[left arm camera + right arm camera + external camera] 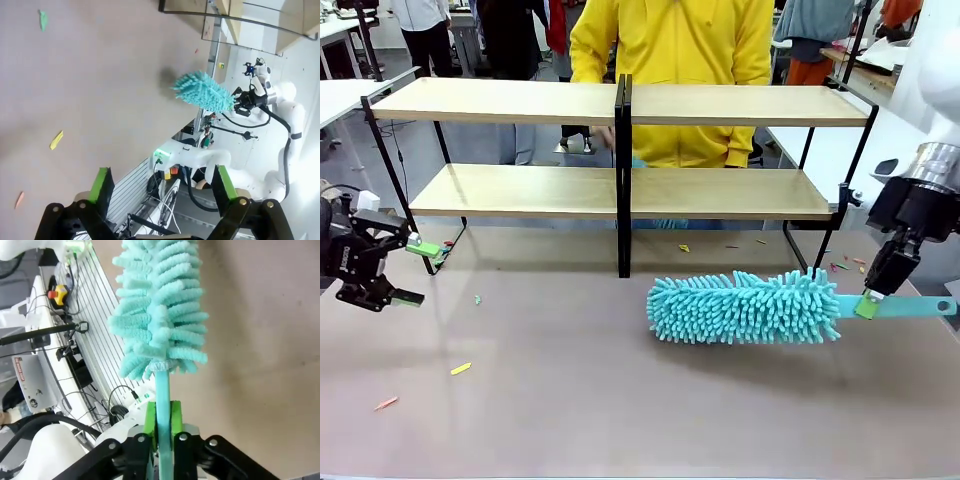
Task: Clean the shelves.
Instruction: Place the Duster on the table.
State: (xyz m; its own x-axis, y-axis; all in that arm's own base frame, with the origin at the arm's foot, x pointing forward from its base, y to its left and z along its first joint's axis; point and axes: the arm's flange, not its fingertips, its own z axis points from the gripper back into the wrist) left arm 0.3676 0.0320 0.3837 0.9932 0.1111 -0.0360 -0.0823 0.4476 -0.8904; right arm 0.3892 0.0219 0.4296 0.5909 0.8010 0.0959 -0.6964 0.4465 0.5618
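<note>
The shelves (620, 190), light-wood boards in a thin black frame with a central black post, stand at the far side of the table; part of the frame also shows (235, 20). A turquoise fluffy duster (745, 307) (202, 92) (160, 315) hangs just above the table in front of the shelves. My right gripper (868, 303) (162, 422) is shut on the duster's flat handle (910, 306). My left gripper (420, 272) (162, 182) stands open at the table's left side, nothing between its green pads (102, 181).
A person in a yellow top (670, 60) stands behind the shelves. Small coloured scraps lie on the brown table: a yellow one (460, 368), an orange one (386, 403), a green one (477, 299), and several near the shelves' right foot (840, 265).
</note>
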